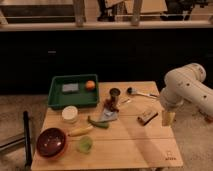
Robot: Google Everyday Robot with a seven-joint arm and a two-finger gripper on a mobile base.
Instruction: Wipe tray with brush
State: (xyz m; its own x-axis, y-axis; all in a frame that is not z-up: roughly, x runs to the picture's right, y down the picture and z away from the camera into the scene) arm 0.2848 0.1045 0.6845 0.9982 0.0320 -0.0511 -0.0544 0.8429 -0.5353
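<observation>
**Gripper poised by the brush, tray across the table**
The gripper (168, 118) hangs at the table's (135, 145) right edge, just beside the brush (147, 116); whether it is parted or closed I cannot tell. The tray (73, 103) sits back-left, holding a sponge (70, 88) and an orange (90, 85). A sweep could fling them out, and the reach across may topple the cup (115, 93).
</observation>
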